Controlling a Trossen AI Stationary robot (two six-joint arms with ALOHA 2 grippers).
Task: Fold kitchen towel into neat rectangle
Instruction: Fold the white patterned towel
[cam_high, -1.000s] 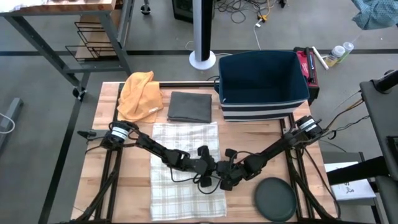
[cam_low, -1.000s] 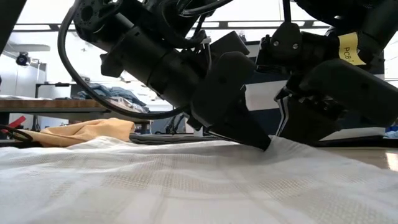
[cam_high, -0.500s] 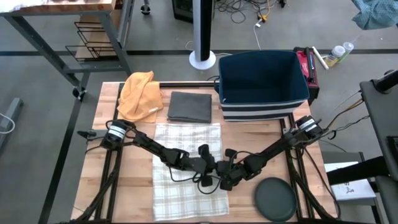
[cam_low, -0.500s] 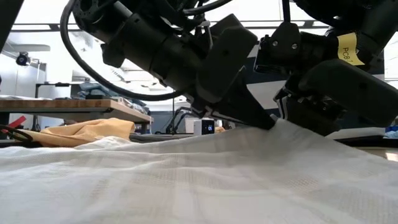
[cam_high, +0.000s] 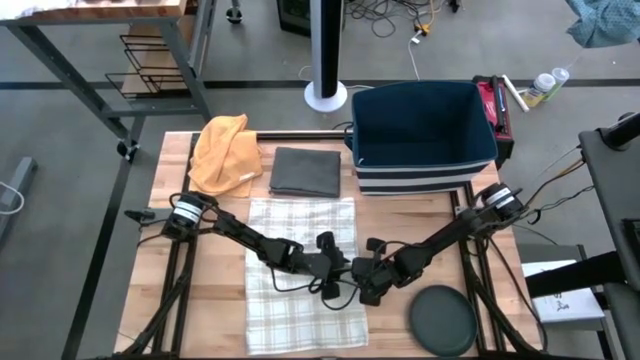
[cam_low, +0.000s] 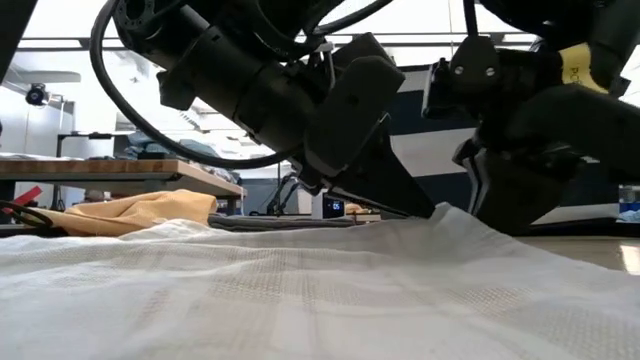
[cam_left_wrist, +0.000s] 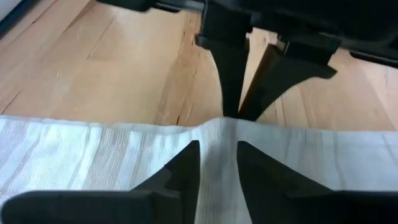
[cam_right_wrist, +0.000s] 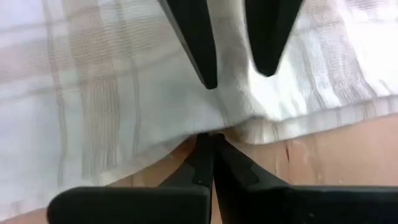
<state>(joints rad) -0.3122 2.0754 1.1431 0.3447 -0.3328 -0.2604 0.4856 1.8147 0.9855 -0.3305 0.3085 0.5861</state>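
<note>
The left gripper (cam_left_wrist: 217, 163) has just let its fingers part astride the kitchen towel (cam_high: 300, 265) edge — the right gripper (cam_right_wrist: 210, 149) stays clamped on that edge, opposite, so the fold hasn't begun.

Checked towel (cam_high: 300, 270) spread on the bench (cam_high: 215, 310); behind it a folded cloth (cam_high: 306, 171), crumpled cloth (cam_high: 225, 152) to its left, bin (cam_high: 420, 135) right; round lid (cam_high: 443, 319) front right.

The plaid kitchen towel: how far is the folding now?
No fold is done: the plaid kitchen towel lies open on the wooden table. In hand: the right gripper, shut, pinches its right edge, and the left gripper straddles the raised ridge, fingers apart. Every fold remains.
</note>
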